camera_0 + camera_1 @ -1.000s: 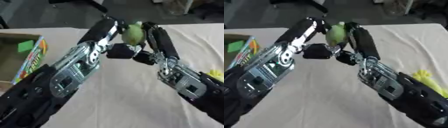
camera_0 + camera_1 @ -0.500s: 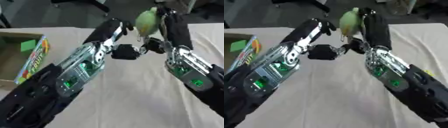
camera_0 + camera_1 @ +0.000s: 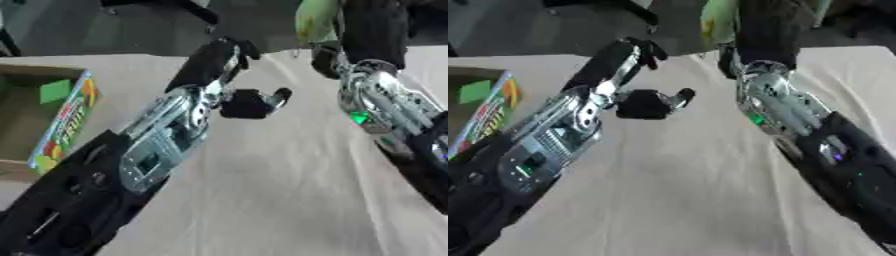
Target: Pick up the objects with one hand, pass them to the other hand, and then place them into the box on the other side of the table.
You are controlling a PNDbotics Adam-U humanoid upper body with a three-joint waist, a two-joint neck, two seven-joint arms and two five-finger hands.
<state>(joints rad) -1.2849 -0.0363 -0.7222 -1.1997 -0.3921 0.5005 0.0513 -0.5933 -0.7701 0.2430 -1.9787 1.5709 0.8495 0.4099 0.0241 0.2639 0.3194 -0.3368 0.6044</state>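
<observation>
Left eye view shows my right hand (image 3: 367, 25) raised high at the top edge, its fingers curled round a pale green object (image 3: 313, 20), which hangs well above the counter (image 3: 289, 190) and partly runs out of the picture. The object looks rounded and yellowish green; more than that I cannot make out. My left hand (image 3: 229, 50) reaches up toward the middle from the left, apart from the object and holding nothing; whether its fingers are straight or curled I cannot tell. The black thumb of my left hand juts toward the right. On the counter's left side sits an open cardboard box (image 3: 66, 117) with a colourful printed side and a green patch inside it. A cream cloth covers the counter.
</observation>
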